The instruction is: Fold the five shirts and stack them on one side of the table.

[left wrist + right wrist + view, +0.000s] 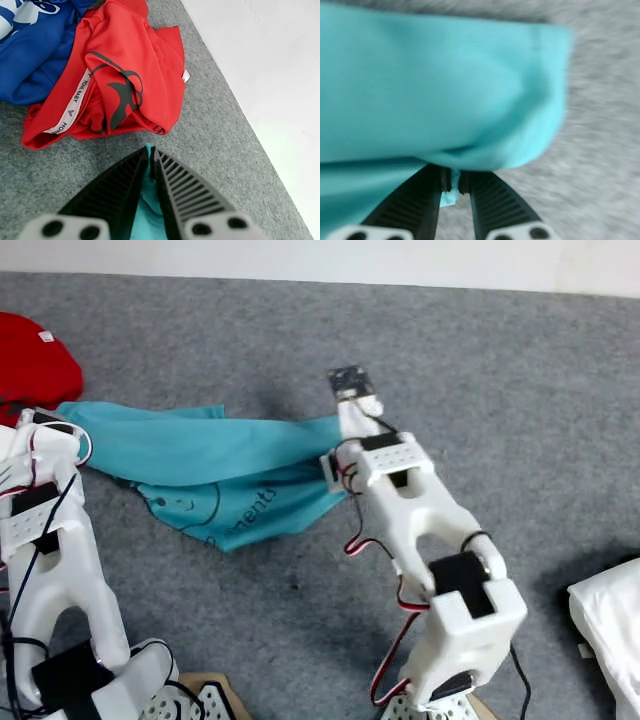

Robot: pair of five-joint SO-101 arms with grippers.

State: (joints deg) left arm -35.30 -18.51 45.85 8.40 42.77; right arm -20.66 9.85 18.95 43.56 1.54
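Teal shirt (pixel 200 455) long axis side-to-side, L end effector (pixel 151 154) & R end effector (pixel 451 182) clamping its ends.

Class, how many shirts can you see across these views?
4: teal mid-table, red at far left, blue beside it, white at right edge. A fifth may be hidden.

Light: bright, even, diffuse, from overhead. Shadows: soft, short, on grey felt tabletop (pixel 500 390) under hem of teal cloth shirt (pixel 220 455). Glare: mild, on white surface (pixel 270 75) beyond tabletop.
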